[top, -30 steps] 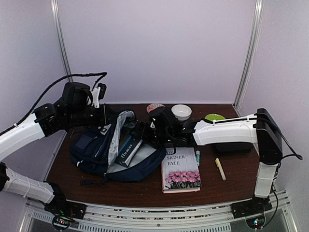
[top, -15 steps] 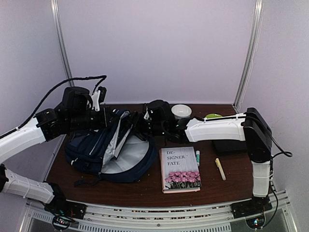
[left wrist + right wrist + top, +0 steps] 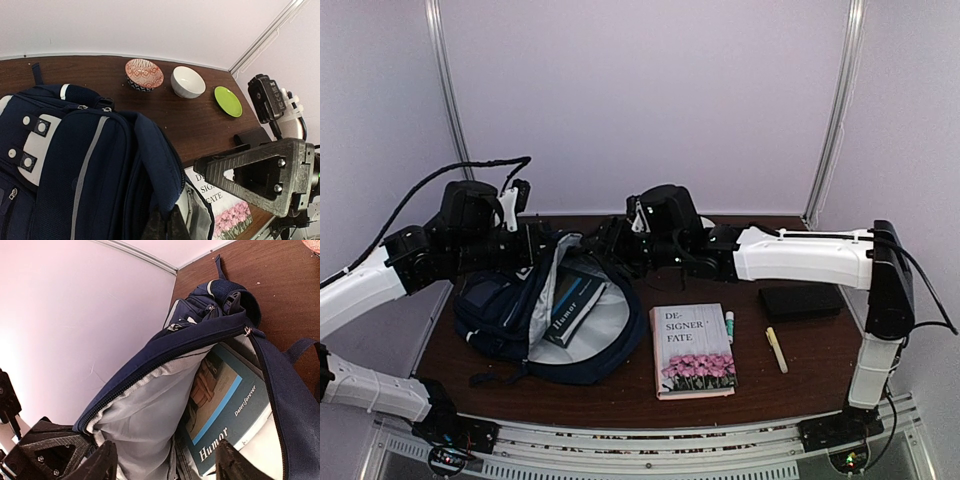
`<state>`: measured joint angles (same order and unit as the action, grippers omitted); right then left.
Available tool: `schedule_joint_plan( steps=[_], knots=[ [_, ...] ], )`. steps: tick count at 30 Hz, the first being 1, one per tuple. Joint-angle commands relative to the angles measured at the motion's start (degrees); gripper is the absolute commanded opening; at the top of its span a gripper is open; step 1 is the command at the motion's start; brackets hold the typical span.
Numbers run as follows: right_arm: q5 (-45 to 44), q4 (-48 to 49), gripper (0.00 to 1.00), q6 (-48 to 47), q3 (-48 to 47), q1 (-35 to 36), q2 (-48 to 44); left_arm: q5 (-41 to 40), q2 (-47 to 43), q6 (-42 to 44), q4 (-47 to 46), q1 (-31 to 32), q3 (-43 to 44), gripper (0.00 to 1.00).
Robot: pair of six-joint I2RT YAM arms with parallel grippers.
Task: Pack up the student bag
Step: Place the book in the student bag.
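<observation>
The student bag (image 3: 510,305) lies open at the table's left, navy with grey lining (image 3: 150,415). A teal book titled Humor (image 3: 568,310) lies inside it, also seen in the right wrist view (image 3: 230,410). My left gripper (image 3: 538,243) is shut on the bag's upper opening edge (image 3: 160,170) and holds it up; its own fingertips meet at the bottom of the left wrist view (image 3: 167,227). My right gripper (image 3: 605,243) hovers just above the bag's mouth, open and empty (image 3: 165,470).
A book titled Designer Fate (image 3: 693,350) lies right of the bag, with a marker (image 3: 729,323), a yellow highlighter (image 3: 776,350) and a flat black case (image 3: 802,302) beyond. A patterned bowl (image 3: 144,74), a white bowl (image 3: 188,82) and a green plate (image 3: 228,101) stand at the back.
The right gripper carried the Humor book into the bag, let it go and drew back up and right. The left gripper kept hold of the bag's edge, lifting it.
</observation>
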<state>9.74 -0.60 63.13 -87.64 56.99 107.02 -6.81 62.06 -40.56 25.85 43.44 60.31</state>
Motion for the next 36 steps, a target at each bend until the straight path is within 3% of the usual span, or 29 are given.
schedule_joint_plan(
  steps=[1,15,25,36],
  knots=[
    [1.2,-4.4,0.61,-2.1,-0.1,1.2,1.0,-1.8,-0.5,1.2,-5.6,-0.5,2.1,0.0],
    [0.8,-8.4,0.27,0.3,-1.2,3.6,10.2,1.4,1.0,2.1,-6.9,-0.6,3.8,0.0],
    [2.4,-8.0,0.3,4.2,-5.8,3.1,16.8,4.7,1.4,1.3,-8.5,-0.5,3.0,0.0],
    [4.8,-10.2,0.29,6.4,-20.3,3.1,26.0,9.3,3.2,-2.2,-12.2,0.3,1.5,0.0]
  ],
)
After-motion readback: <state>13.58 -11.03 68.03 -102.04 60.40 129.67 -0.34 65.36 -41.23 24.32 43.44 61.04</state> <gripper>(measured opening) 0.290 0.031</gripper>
